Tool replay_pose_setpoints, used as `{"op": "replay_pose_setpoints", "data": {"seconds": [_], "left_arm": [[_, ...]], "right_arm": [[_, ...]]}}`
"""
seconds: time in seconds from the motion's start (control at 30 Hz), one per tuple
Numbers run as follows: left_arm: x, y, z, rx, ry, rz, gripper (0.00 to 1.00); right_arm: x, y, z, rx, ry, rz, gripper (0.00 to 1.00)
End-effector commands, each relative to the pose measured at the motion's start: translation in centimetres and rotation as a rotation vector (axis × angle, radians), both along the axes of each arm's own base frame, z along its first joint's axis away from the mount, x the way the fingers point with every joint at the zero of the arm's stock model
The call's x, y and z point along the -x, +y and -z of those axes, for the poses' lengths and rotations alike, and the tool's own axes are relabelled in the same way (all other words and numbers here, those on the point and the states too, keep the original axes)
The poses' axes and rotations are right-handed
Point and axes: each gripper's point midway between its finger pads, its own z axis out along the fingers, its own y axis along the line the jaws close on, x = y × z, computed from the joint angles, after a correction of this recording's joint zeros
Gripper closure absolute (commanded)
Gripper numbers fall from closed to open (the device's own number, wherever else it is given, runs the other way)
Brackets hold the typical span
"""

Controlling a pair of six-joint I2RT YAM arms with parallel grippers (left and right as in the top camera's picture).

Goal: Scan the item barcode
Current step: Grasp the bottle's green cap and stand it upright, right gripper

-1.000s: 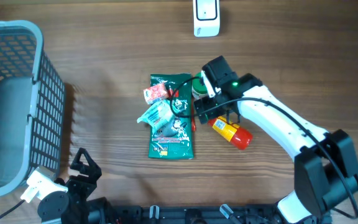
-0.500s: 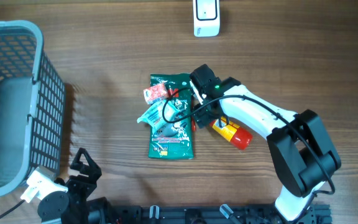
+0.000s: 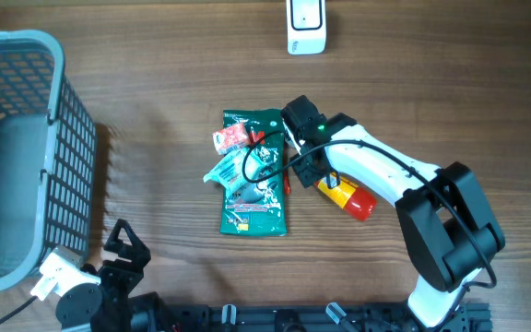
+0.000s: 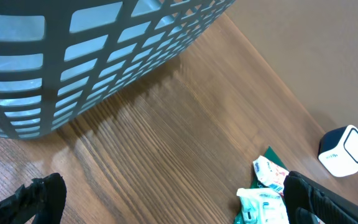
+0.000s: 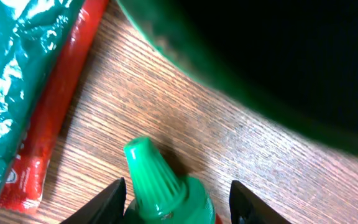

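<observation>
A red and yellow sauce bottle point(image 3: 348, 195) with a green cap point(image 5: 151, 171) lies on the wooden table, right of a green packet point(image 3: 254, 175). My right gripper point(image 3: 307, 171) is down over the cap end. In the right wrist view its fingers point(image 5: 112, 196) stand on either side of the cap, and a gap shows on the right side, so the right gripper point(image 5: 178, 202) is open around it. The white scanner point(image 3: 306, 26) stands at the far edge. My left gripper point(image 4: 179, 205) is open over bare wood at the near left, holding nothing.
A grey mesh basket point(image 3: 72, 120) fills the far left. A red-and-white sachet point(image 3: 231, 137) and a pale blue one point(image 3: 230, 169) lie on the green packet. A red stick pack point(image 5: 55, 112) lies beside the bottle. A blurred dark green object point(image 5: 185, 56) sits close above the cap.
My right gripper has moved down and settled over the bottle's cap end, and its jaws have narrowed. The left arm has not moved.
</observation>
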Motion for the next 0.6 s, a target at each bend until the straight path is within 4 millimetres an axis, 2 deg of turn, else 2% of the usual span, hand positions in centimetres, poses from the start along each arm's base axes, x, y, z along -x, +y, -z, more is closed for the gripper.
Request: {"op": "replay_pose_setpoints", "data": {"seconds": [0.0,0.1,0.3,0.57], "left_arm": [[0.1,0.2,0.0,-0.002,-0.001,-0.016,0.00],[0.1,0.2,0.0,-0.002,-0.001,-0.016,0.00],[0.1,0.2,0.0,-0.002,-0.001,-0.016,0.00],[0.1,0.2,0.0,-0.002,-0.001,-0.016,0.00]], "right_arm": [[1.3,-1.3,1.4,0.066,0.054,0.038,0.50],[1.5,-1.6,1.4,0.065,0.061,0.113,0.55],[0.9,-3.0,1.4,0.025,0.046,0.479,0.56],[0.8,-4.0,1.5,-0.060,0.124,0.633,0.56]]}}
